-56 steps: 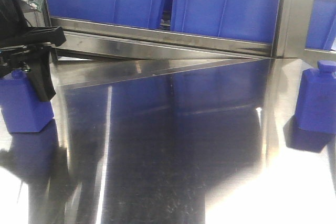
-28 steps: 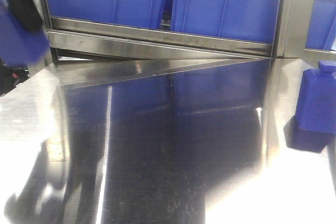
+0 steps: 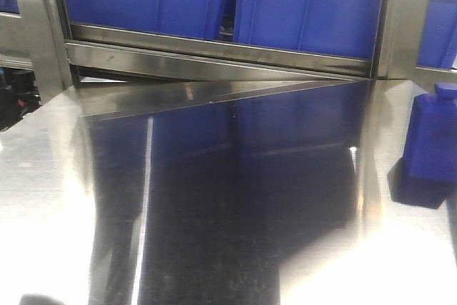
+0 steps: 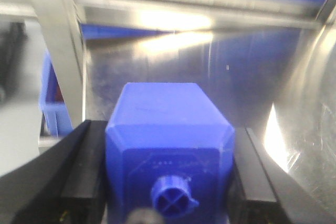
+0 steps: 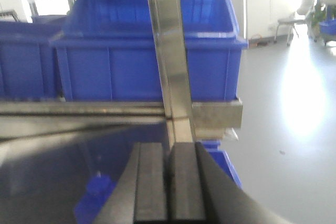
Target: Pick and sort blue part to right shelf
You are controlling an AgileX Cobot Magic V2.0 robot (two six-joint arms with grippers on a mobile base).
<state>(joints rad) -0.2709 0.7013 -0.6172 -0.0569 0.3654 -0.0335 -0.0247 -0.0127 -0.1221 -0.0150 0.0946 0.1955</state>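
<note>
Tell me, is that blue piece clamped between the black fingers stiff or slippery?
Probably stiff: the blue part shows undented flat sides in the left tool. Its smooth plastic may be slippery, though flat faces help. The capped neck suggests it is hollow, so likely light.

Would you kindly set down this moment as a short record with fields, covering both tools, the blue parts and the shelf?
left tool: shut on the held blue part, one finger on each side
held blue part: seen only in the left wrist view, cap end toward the camera
right tool: shut, nothing between its fingers
second blue part: upright on the steel table, at the front view's right edge
shelf: steel frame carrying blue bins, behind the table
stage: part gripped, not yet on the shelf
</note>
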